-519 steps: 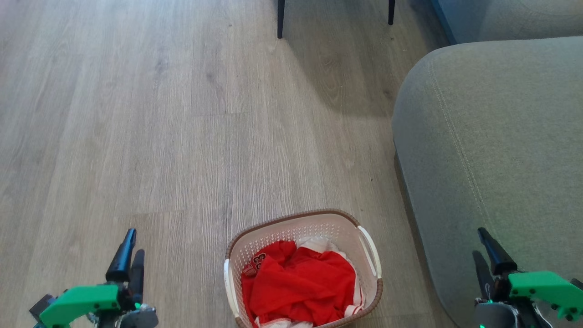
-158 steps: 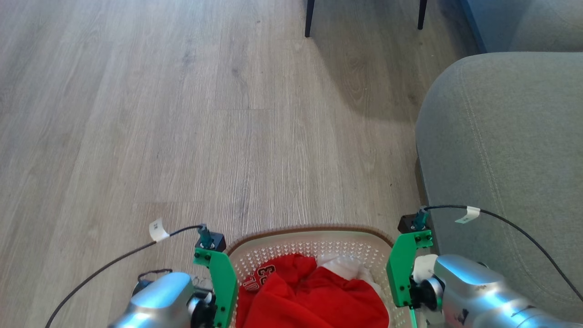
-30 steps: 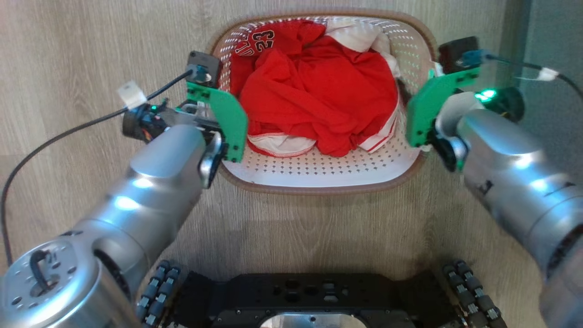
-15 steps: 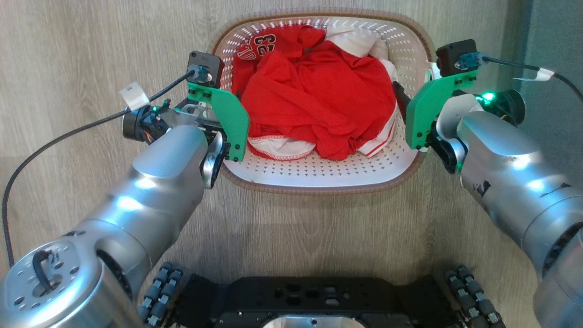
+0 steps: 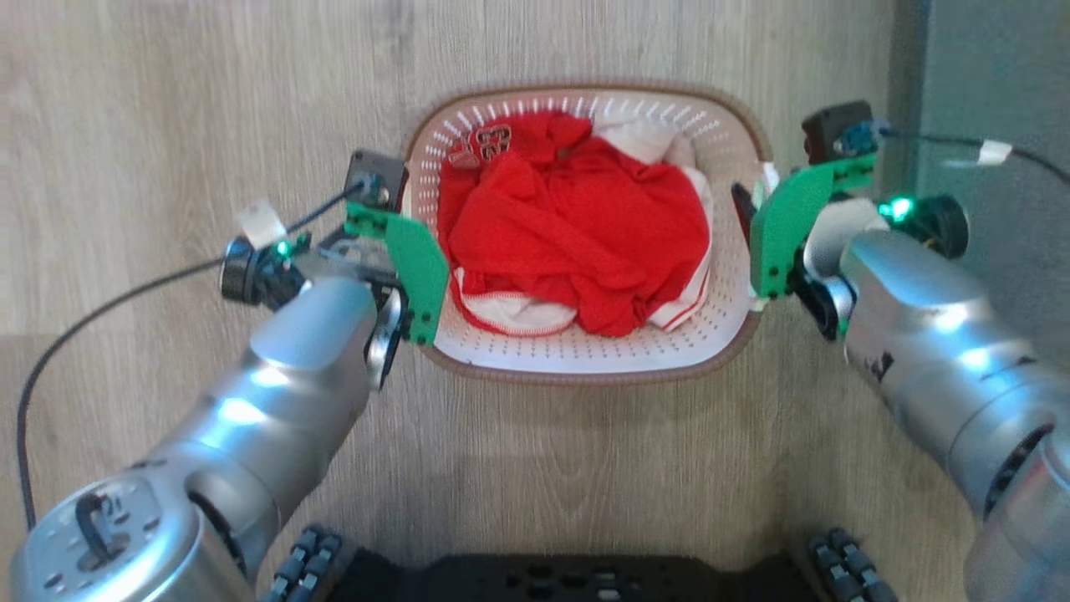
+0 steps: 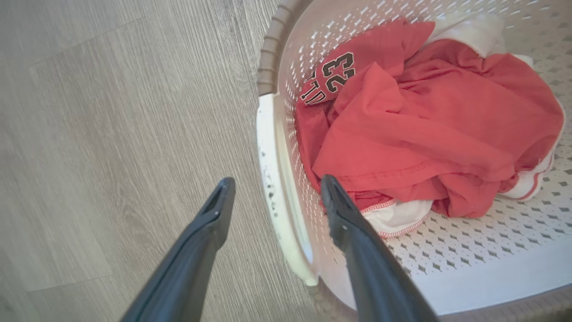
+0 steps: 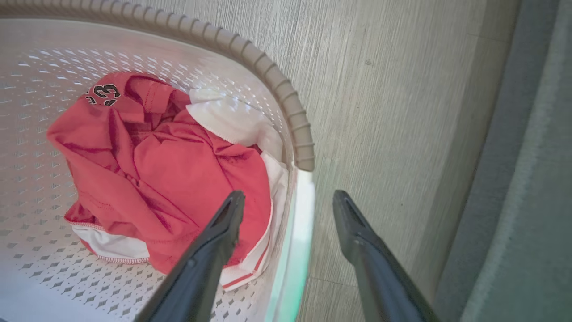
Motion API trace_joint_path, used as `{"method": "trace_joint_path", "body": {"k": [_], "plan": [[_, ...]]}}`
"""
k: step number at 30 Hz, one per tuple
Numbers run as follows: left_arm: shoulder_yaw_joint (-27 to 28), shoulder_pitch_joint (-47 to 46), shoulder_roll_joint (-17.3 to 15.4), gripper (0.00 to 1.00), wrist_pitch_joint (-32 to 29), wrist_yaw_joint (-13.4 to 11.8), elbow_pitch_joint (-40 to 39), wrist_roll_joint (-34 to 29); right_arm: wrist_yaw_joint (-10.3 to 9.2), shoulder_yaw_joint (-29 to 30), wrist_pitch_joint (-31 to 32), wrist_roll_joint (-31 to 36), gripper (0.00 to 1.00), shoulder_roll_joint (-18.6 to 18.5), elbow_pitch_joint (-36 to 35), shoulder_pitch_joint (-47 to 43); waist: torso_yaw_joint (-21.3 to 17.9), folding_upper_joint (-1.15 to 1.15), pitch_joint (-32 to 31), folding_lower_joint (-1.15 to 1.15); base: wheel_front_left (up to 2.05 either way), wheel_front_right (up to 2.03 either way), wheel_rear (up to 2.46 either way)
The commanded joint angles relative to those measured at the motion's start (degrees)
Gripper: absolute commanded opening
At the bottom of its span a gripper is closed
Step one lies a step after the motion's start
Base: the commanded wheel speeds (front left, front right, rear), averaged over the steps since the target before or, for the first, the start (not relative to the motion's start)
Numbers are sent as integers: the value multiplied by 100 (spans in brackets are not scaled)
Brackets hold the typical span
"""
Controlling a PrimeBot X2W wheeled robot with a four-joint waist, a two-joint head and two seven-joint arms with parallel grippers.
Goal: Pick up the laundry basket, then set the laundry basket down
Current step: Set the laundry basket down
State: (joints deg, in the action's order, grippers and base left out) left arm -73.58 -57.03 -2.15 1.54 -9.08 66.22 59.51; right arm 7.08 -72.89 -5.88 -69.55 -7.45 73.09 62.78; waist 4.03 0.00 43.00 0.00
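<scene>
Basket (image 5: 585,355) sits on the wood floor (image 5: 167,100), directly ahead of the robot's base (image 5: 585,585), upright, with red-and-white clothes (image 5: 577,234) heaped inside. Left gripper (image 6: 277,181): jaws spread wide, holding nothing, one finger outside over the floor and the other inside above the perforated wall, with the left handle (image 6: 268,134) in the gap. Right gripper (image 7: 288,196): the same, jaws wide and empty, astride the right handle (image 7: 304,214). Neither handle looks touched, though the wrist views do not settle contact. Judgement: the basket is on the floor and ungripped, so this is either the approach before the lift or the release at set-down; these views alone cannot say which. If lifting, the next move calls for both grippers to close on the handles together and rise evenly, or the basket will tilt and spill the clothes. If released, both arms should back straight off the handles without snagging the rim. Surroundings: grey furniture (image 5: 986,67) stands close on the right, just beyond the right arm, leaving little room to swing outward. A camera cable (image 5: 100,309) trails from the left wrist. The floor around the basket looks unobstructed.
</scene>
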Motion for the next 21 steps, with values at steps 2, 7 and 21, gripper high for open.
{"method": "trace_joint_path", "body": {"k": [2, 7, 21], "plan": [[25, 233, -73, 100, 114, 49, 63, -26, 41, 33, -34, -85, 100, 127, 13, -553, -18, 0, -587, 0, 0, 0, 0], [57, 500, -73, 100, 403, 186, 149, 68, 41, 215, -234, -294, 100, 177, 24, -790, -60, 0, -1204, 0, 0, 0, 0], [362, 1110, -90, 100, 1332, 391, 332, 211, 41, 617, -902, -455, 100, -82, -474, -1465, -201, 0, -3083, 0, 0, 0, 0]]}}
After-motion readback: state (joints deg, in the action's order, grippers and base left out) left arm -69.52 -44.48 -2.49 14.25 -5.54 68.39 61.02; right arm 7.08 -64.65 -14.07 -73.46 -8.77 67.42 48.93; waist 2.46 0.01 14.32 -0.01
